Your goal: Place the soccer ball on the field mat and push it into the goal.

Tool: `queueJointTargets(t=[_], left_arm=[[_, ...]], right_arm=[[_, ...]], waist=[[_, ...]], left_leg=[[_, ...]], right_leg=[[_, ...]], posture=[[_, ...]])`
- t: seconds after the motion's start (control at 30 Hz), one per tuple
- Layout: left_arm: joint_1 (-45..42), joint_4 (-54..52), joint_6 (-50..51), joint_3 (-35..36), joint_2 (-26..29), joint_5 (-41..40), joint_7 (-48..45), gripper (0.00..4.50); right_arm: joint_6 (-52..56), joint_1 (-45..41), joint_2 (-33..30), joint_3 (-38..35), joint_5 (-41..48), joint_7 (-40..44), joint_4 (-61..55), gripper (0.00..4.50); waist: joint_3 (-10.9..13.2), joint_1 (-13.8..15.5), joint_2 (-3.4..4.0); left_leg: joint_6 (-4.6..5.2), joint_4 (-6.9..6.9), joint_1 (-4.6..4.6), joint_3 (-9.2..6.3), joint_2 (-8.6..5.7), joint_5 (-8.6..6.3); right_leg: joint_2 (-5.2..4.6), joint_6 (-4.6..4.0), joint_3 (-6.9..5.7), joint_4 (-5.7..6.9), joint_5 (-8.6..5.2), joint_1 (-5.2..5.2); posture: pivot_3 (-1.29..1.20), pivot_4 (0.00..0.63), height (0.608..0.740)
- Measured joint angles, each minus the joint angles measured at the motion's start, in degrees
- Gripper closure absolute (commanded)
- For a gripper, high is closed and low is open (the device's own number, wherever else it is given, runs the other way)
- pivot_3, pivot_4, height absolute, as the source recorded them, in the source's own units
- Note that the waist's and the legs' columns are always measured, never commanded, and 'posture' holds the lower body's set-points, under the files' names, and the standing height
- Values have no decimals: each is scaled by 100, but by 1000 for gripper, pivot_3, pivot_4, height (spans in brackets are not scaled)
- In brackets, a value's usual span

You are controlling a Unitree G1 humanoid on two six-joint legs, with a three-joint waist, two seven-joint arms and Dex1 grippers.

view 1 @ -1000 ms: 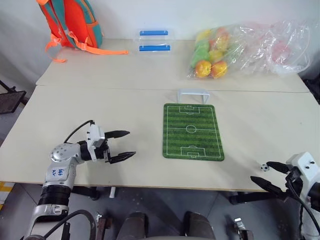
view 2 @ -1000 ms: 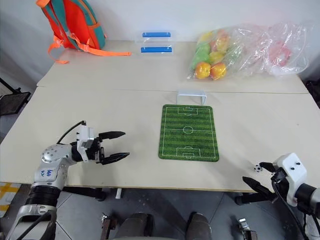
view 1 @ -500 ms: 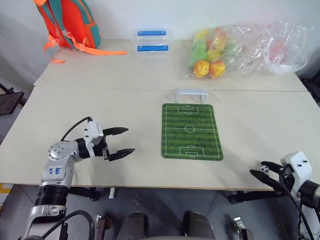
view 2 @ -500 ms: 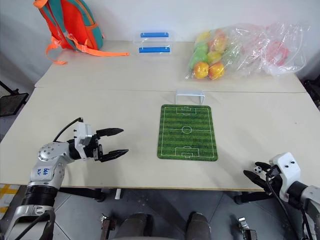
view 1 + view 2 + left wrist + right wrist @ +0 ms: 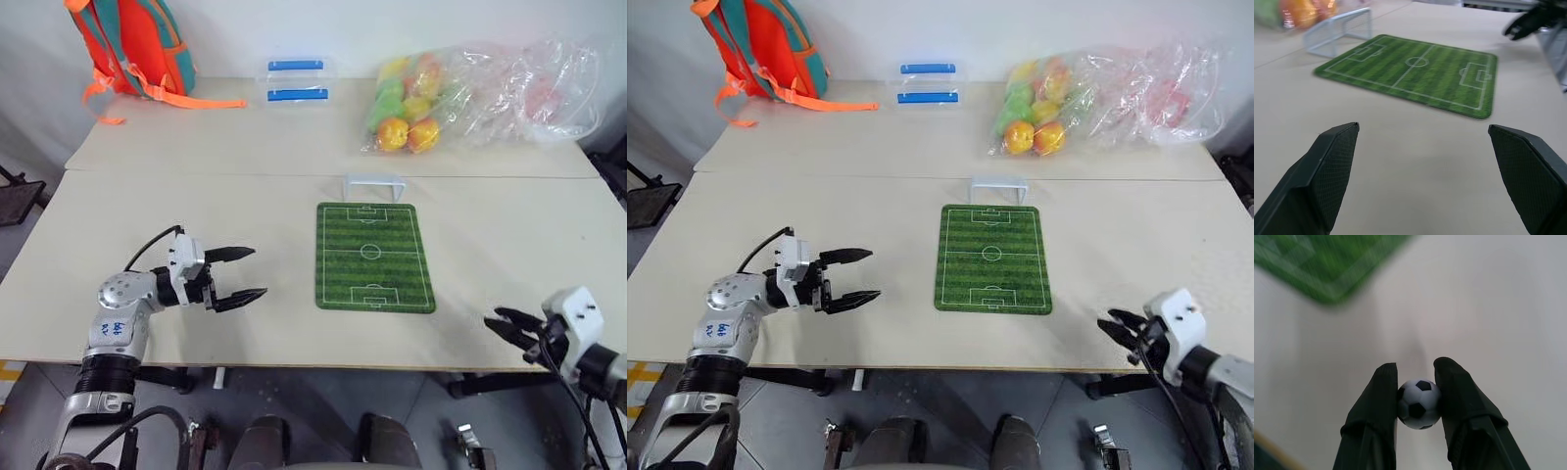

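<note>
Jaws of the right gripper are clamped on the tiny white soccer ball with black patches, one black finger pressed against each side of it. A second ago those jaws stood wide with the ball lying on the pale beige table between their tips; now the ball is off the surface and the gripper sits at the table's near right edge, closer to the flat green field mat with white pitch lines than it was, though still well apart from it. Jaws of the left gripper stand apart and hold nothing, over the table to the left of the mat, much where they were before.

One mat lies at the table's middle, and one small white frame goal stands just beyond its far short edge. At the far side are two clear boxes with blue lids, one orange and teal backpack, and one clear plastic bag of yellow, orange and green toy fruit. None of these has shifted.
</note>
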Motion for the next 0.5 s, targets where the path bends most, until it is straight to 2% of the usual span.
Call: queueJointTargets(t=[0.07, 0.23, 0.4, 0.5], left_arm=[[-42, 213, -163, -20, -31, 1, -197, 0], [-268, 861, -636, -166, -333, -6, -834, 0], [-476, 1149, -886, -151, -440, -67, -1180, 0], [-444, 1073, -866, -156, -499, -121, -1199, 0]], right_arm=[[290, -425, -172, 205, 141, 1, -257, 3651], [918, -2042, -397, 1587, 334, 213, -509, 3651], [955, -3224, -411, 2840, 98, 850, 175, 3651], [585, -3534, -394, 3387, -276, 1280, 695, 3651]], waist=[[1, -2, -1], [4, 3, -6], [6, 25, -10], [9, 13, -15]], left_leg=[[-1, 2, 0, -2, 2, -1], [-2, 13, -15, -8, 3, -2], [7, 36, -30, -8, 0, -10], [5, 38, -31, -9, 1, -12]], right_leg=[[1, -1, -1, 7, 0, -2], [2, -2, -6, 15, 1, -13], [1, -1, -8, 15, 1, -14], [1, -1, -9, 18, 1, -15]], posture=[[0, 150, 740], [0, 150, 740], [0, 150, 740], [0, 150, 740]])
